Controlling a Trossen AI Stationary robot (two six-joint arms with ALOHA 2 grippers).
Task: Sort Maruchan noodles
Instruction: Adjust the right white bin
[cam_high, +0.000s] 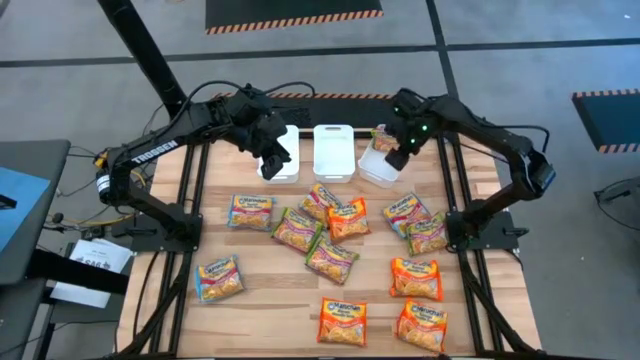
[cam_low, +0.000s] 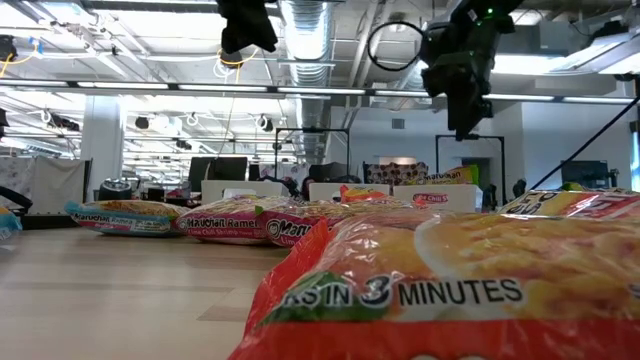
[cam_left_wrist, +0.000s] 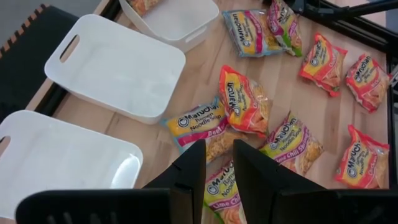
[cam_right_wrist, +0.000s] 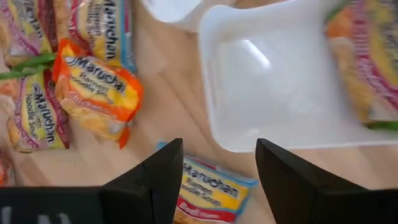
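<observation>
high view: i see three white trays along the far edge, left tray (cam_high: 279, 158), middle tray (cam_high: 333, 152), right tray (cam_high: 380, 163); left gripper (cam_high: 271, 152) hangs over the left tray, right gripper (cam_high: 397, 157) over the right tray; one packet (cam_high: 383, 139) lies in the right tray's far end; the rest of the maruchan noodles (cam_high: 330, 222) are spread on the wooden table (cam_high: 270, 290) nearer me, orange-red ones (cam_high: 416, 279) mostly near-right, a yellow-blue one (cam_high: 219, 278) alone near-left.

low view: an orange-red packet (cam_low: 480, 290) fills the near right; more packets in a row farther back; both arms hang well above the tabletop.

left wrist view: left fingers (cam_left_wrist: 186, 180) stand a little apart w/ nothing between; below them the trays (cam_left_wrist: 118, 65) and packets (cam_left_wrist: 245, 99) on wood.

right wrist view: right fingers (cam_right_wrist: 163, 177) spread wide, empty; a tray (cam_right_wrist: 273, 81) below w/ a green-edged packet (cam_right_wrist: 367, 62) at one end; an orange packet (cam_right_wrist: 96, 87) and a blue-edged one (cam_right_wrist: 211, 193) on the table beside it.
</observation>
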